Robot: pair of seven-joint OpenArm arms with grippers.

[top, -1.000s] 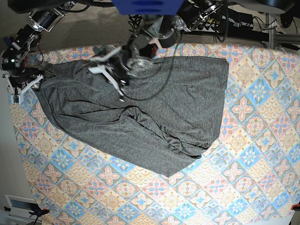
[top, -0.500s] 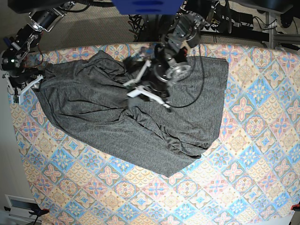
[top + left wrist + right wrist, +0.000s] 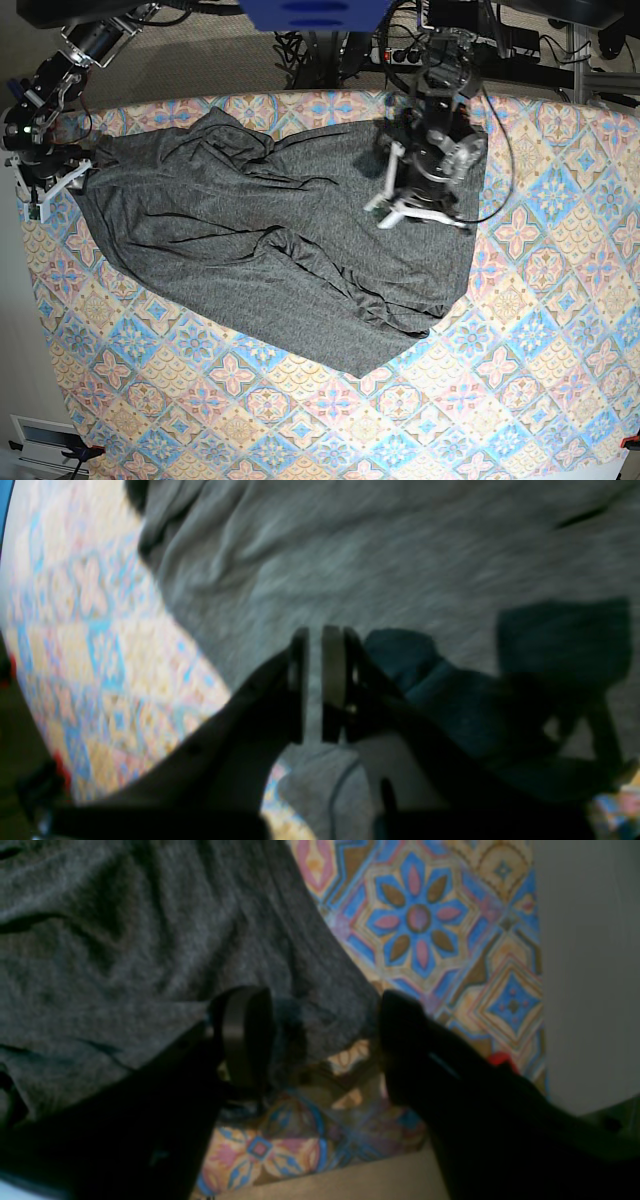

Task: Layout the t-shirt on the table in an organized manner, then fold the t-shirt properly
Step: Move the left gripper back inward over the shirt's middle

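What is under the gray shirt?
The t-shirt lies on the table, whose blue, pink and cream flower tiles show all around it. More of that pattern probably lies under the cloth, but the shirt hides it, so anything beneath cannot be seen.

I work in what looks like a robotics lab or test room, not a home. My desk (image 3: 560, 330) wears a printed tile-pattern covering of blue, pink, peach and cream medallions, stretched over a wide flat top. Behind it, bundles of black cables (image 3: 300, 45) and a power strip (image 3: 400, 55) lie on a beige carpeted floor (image 3: 180, 65). A metal frame (image 3: 575, 55) stands at the far right corner. Above the desk hangs a blue mount (image 3: 315, 12) between my two arms. A pale wall (image 3: 585, 965) rises beside the desk's edge.
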